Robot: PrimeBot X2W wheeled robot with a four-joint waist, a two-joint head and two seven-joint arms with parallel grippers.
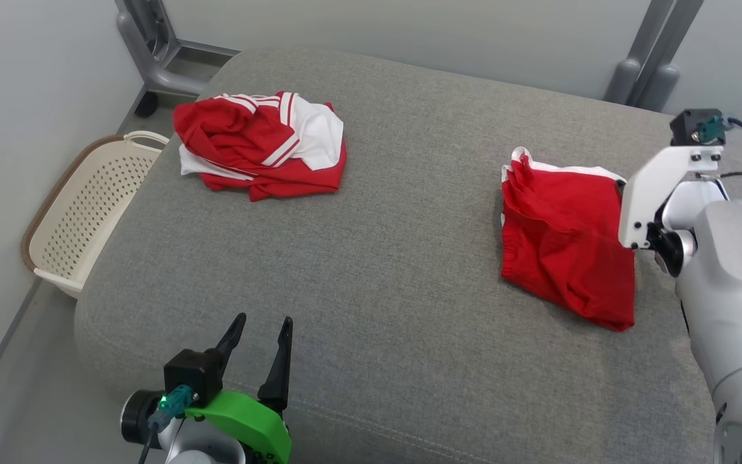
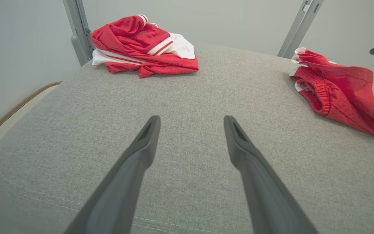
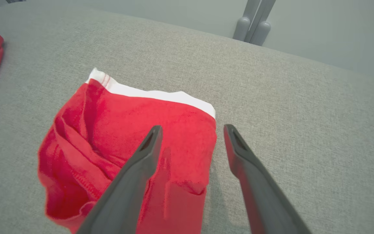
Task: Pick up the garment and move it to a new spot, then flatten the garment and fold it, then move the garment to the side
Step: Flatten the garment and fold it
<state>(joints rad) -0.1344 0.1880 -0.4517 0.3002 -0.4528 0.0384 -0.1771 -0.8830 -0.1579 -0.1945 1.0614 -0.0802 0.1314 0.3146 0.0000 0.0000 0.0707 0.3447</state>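
A folded red garment (image 1: 564, 251) with a white hem lies at the right of the grey cushion (image 1: 377, 258). It also lies at the right in the left wrist view (image 2: 342, 91). My right gripper (image 3: 192, 130) hovers open over the garment (image 3: 125, 143), at its right edge. The left finger is above the red cloth, the right finger above bare cushion, and nothing is held. In the head view my right wrist (image 1: 661, 193) hides its fingers. My left gripper (image 1: 263, 320) stands open and empty near the cushion's front edge, seen too in its own view (image 2: 192, 118).
A crumpled red and white jersey (image 1: 261, 145) sits at the cushion's back left (image 2: 144, 45). A cream perforated basket (image 1: 87, 206) stands on the floor off the left edge. Grey metal posts (image 1: 648, 58) rise behind the cushion.
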